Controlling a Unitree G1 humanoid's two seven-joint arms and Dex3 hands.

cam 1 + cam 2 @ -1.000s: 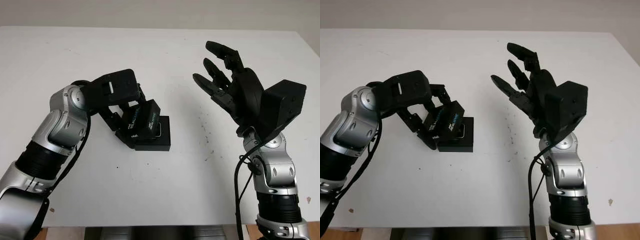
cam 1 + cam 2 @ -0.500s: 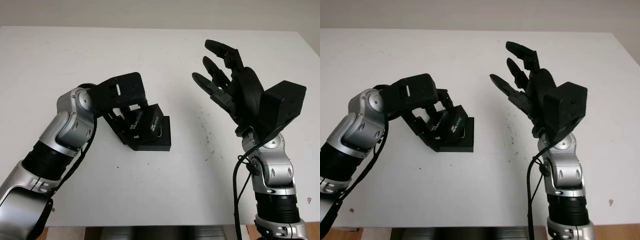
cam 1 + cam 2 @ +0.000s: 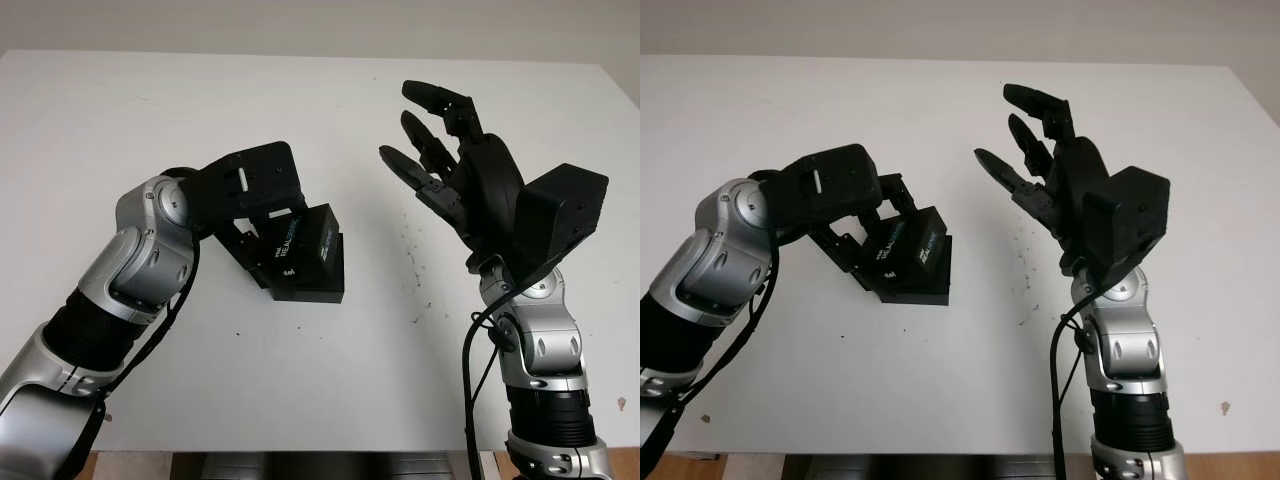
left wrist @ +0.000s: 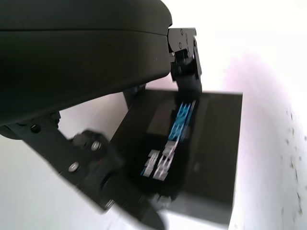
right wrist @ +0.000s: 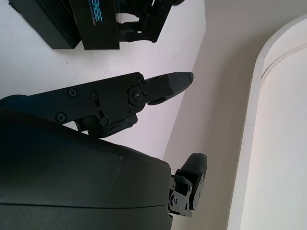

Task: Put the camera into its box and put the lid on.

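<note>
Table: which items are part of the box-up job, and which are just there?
Part of the job:
- box lid, tilted, gripped by the left robot hand
- box base, flat on the table, under the lid
- camera: can't make it out

Just there:
- right robot hand, open, raised above the table, apart from the box
- white table

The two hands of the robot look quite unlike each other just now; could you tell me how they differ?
The left hand is down at the table, fingers closed on the lettered black lid, tilted over the flat black box; the right hand is raised above the table, open, holding nothing. The left reaches toward the middle; the right stays off to the side. Both are black three-finger hands.
</note>
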